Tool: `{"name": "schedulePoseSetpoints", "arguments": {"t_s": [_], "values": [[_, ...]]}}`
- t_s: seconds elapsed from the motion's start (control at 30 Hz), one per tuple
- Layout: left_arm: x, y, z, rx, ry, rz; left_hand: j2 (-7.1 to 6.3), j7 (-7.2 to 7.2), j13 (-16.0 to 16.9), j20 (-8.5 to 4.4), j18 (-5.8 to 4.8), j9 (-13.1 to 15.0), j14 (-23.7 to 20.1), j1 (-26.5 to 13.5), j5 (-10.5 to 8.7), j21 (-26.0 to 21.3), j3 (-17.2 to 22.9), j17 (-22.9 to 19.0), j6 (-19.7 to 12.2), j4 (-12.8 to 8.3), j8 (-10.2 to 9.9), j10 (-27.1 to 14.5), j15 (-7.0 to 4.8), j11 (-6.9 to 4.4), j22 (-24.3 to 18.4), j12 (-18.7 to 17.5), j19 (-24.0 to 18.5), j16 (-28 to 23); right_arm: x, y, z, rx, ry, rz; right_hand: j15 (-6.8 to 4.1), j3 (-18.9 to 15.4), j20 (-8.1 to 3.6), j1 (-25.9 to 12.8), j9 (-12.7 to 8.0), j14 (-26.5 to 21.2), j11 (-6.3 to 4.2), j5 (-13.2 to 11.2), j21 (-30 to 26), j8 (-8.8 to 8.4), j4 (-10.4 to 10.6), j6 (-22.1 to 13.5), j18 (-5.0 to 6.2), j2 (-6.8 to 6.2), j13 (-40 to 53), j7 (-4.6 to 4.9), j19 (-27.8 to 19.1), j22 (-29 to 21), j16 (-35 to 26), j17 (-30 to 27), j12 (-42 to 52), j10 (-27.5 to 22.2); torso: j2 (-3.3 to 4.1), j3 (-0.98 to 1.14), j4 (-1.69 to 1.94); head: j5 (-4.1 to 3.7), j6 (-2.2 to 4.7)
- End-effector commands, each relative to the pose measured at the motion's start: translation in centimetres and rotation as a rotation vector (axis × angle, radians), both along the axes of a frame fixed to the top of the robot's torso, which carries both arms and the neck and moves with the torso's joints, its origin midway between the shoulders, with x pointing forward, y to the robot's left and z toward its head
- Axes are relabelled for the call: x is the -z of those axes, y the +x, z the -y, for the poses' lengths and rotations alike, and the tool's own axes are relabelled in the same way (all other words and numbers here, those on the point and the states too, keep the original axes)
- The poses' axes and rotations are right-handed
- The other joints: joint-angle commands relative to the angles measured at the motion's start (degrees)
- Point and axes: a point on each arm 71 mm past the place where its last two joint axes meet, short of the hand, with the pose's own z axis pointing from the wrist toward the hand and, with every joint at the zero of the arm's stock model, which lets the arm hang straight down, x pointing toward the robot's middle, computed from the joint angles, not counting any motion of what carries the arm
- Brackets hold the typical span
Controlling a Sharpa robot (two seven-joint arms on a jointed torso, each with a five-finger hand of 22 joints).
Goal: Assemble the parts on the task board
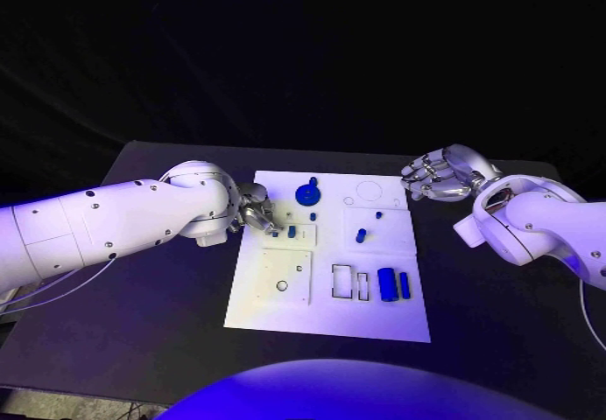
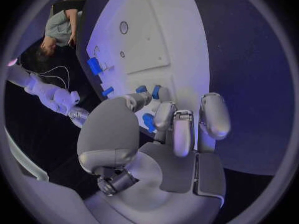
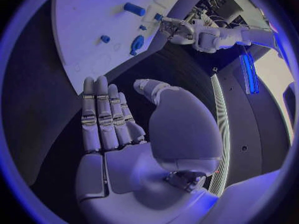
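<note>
Head view: the white task board (image 1: 326, 297) lies in the middle of the black table (image 1: 139, 324). Small blue parts sit on it. A round blue part (image 1: 308, 192) is near the far edge. A little blue peg (image 1: 362, 234) stands near the middle. Two long blue parts (image 1: 394, 285) lie side by side near the right edge, next to some empty slots.

The left hand (image 1: 257, 215) is at the left edge of the board, over its far half. Its fingers are bent down toward the board. A small blue part (image 1: 291, 232) lies just beside the fingertips. In the left wrist view, the left hand's fingers (image 2: 176, 127) are close together, and a blue part (image 2: 148, 122) is right by them. I cannot tell if the hand is pinching it or only touching it.

The right hand (image 1: 438, 177) is off the board, just past its far right corner, above the table. It holds nothing. In the right wrist view, its fingers (image 3: 102, 117) are straight and side by side, with the thumb apart.
</note>
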Motion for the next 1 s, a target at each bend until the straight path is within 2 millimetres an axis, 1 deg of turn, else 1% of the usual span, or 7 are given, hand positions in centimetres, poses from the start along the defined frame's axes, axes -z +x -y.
{"name": "schedulePoseSetpoints", "arguments": {"t_s": [0.03,0.23,0.4,0.73,0.8,0.93,1.0], "values": [[0.1,-0.1,0.1,0.002,-0.002,-0.018,0.03,0.19,-0.02,-0.13,-0.52,-0.19,6.05,-0.64,1.02,-0.38,-1.52,15.1,0.32,0.05,-0.25,-0.27,-0.48,0.17,4.72,-0.26,0.26,0.21,0.0,0.0,-0.1,-0.011,0.001,0.004,0.37,-0.07,0.42,-0.52,-0.07,-0.2,0.27,0.26,-0.27,-0.07,-0.29,-0.48,0.56,0.13,-0.09,0.68,0.0,-0.08,-0.27,-0.08,-0.33,-0.17,0.0,-0.01,0.0,0.01,0.0],[0.1,0.0,0.0,-0.004,0.001,-0.02,0.24,0.24,-0.07,-0.11,-0.53,-0.58,6.05,-1.63,2.66,-0.49,-5.1,15.1,0.46,0.12,-0.45,-0.32,-0.44,0.21,4.84,-0.3,0.32,0.21,0.0,0.0,-0.1,-0.011,0.002,0.004,0.39,-0.09,0.45,-0.53,-0.1,-0.25,0.3,0.26,-0.33,-0.08,-0.31,-0.52,0.56,0.14,-0.16,0.71,-0.03,-0.17,-0.34,-0.1,-0.36,-0.22,0.0,-0.02,0.01,-0.07,0.0],[0.2,0.1,-0.1,-0.009,0.003,-0.019,-0.13,0.22,-0.06,-0.26,-0.53,-0.82,6.05,-2.95,13.98,-0.78,-10.63,15.1,0.56,0.16,-0.4,-0.36,-0.57,0.15,5.02,-0.35,0.34,0.21,0.0,0.0,-0.1,-0.01,0.002,0.004,0.46,-0.16,0.51,-0.58,-0.15,-0.36,0.35,0.21,-0.47,-0.09,-0.33,-0.6,0.56,0.14,-0.33,0.75,-0.09,-0.37,-0.52,-0.15,-0.41,-0.32,-0.01,-0.02,0.02,-0.05,0.0],[-0.3,0.3,-0.4,-0.048,-0.066,0.02,0.82,0.22,-0.4,-0.25,-0.42,-1.03,6.05,-4.25,14.28,-1.43,-12.93,15.1,0.24,0.2,-0.63,-0.61,-0.52,0.11,4.85,-0.63,0.18,0.21,0.0,-0.1,-0.1,-0.01,0.002,0.004,0.5,-0.19,0.55,-0.6,-0.18,-0.45,0.38,0.19,-0.56,-0.09,-0.35,-0.63,0.55,0.15,-0.43,0.78,-0.14,-0.49,-0.63,-0.19,-0.43,-0.36,-0.01,-0.06,-0.03,-0.21,0.0],[-0.8,0.5,-0.4,-0.071,-0.126,0.051,0.46,0.82,-9.09,0.23,0.84,-0.6,6.05,-3.76,14.65,-8.62,-14.5,15.1,-1.97,0.14,-0.29,-6.6,0.06,0.5,1.59,-7.35,-2.96,0.21,0.1,-0.1,0.0,-0.01,0.003,0.003,0.52,-0.19,0.57,-0.6,-0.2,-0.5,0.4,0.19,-0.62,-0.08,-0.37,-0.65,0.55,0.18,-0.49,0.79,-0.17,-0.58,-0.7,-0.21,-0.44,-0.38,-0.02,-0.05,-0.02,-0.27,0.0],[-2.1,0.9,-0.4,-0.094,-0.225,0.119,0.6,1.6,-12.94,0.68,1.33,0.02,6.05,-2.85,16.79,-11.63,-15.71,15.1,-5.27,0.19,0.44,-10.08,0.58,1.12,0.34,-10.18,-4.19,0.21,0.1,0.0,0.0,-0.007,0.003,0.003,0.52,-0.19,0.57,-0.6,-0.2,-0.5,0.4,0.19,-0.62,-0.08,-0.37,-0.65,0.55,0.18,-0.49,0.79,-0.17,-0.58,-0.7,-0.21,-0.44,-0.38,-0.02,-0.03,-0.05,-0.36,0.0],[-2.6,1.1,-0.3,-0.099,-0.28,0.146,0.76,3.12,-23.57,1.69,3.99,-0.16,2.17,-1.24,20.7,-28.8,-15.84,5.91,-9.55,0.23,0.2,-19.62,1.88,2.58,-7.56,-18.94,-12.41,-5.34,0.1,0.0,0.1,-0.006,0.003,0.003,0.52,-0.19,0.57,-0.6,-0.2,-0.5,0.4,0.19,-0.62,-0.08,-0.37,-0.65,0.55,0.18,-0.49,0.79,-0.17,-0.58,-0.7,-0.21,-0.44,-0.38,-0.03,-0.01,-0.04,-0.27,0.0]]}}
